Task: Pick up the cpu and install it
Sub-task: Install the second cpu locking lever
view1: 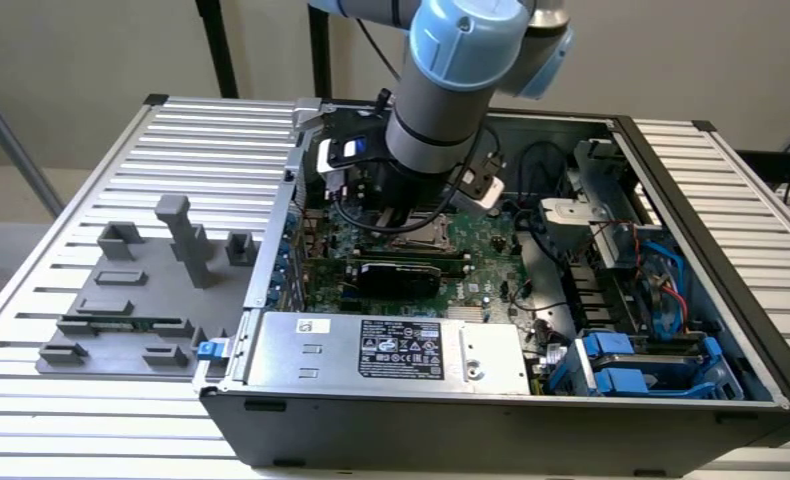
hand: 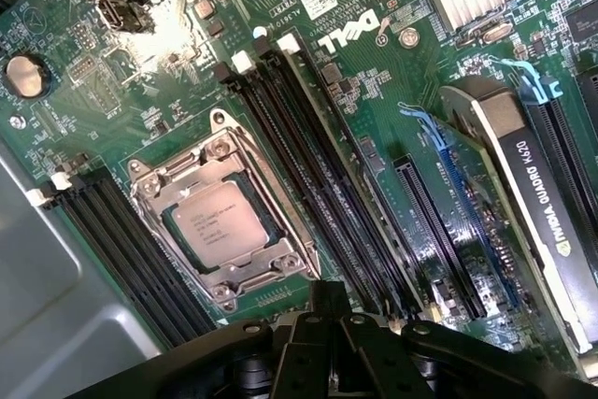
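Robot claw [hand: 327, 301], closed and empty, hovers over the motherboard [hand: 187, 72]; chip [hand: 220, 224] sits in its socket at ten o'clock

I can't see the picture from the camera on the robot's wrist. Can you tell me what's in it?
A silvery square cpu sits in its metal socket frame on a green computer board. Long black memory slots run on both sides of it, and the robot's shut gripper is just above the board.

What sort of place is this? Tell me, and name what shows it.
Likely a robot test bench for computer assembly: an open desktop case on a slatted metal table, a grey parts fixture beside it, and the cpu seated in its motherboard socket.
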Controlling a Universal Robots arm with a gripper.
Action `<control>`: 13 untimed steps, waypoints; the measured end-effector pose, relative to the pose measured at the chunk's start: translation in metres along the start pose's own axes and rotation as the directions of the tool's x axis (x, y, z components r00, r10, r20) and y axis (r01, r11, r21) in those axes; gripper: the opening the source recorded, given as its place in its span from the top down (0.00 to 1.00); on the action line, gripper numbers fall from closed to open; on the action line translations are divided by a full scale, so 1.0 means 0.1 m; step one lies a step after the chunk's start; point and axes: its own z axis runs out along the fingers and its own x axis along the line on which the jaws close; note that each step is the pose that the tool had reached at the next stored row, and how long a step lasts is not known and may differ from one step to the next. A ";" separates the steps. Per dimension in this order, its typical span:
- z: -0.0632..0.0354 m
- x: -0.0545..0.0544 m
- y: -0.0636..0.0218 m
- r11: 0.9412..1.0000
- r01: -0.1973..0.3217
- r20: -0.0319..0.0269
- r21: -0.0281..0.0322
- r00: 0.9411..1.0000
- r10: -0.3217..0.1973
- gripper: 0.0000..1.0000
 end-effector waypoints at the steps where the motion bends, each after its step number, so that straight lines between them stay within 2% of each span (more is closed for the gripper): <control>1: 0.013 -0.01 -0.005 1.000 0.001 -0.001 -0.003 1.000 -0.001 0.89; 5: 0.059 -0.01 -0.025 1.000 0.003 -0.005 -0.009 1.000 -0.003 0.89; 13: 0.151 0.00 -0.052 1.000 0.003 -0.006 -0.011 1.000 -0.003 0.89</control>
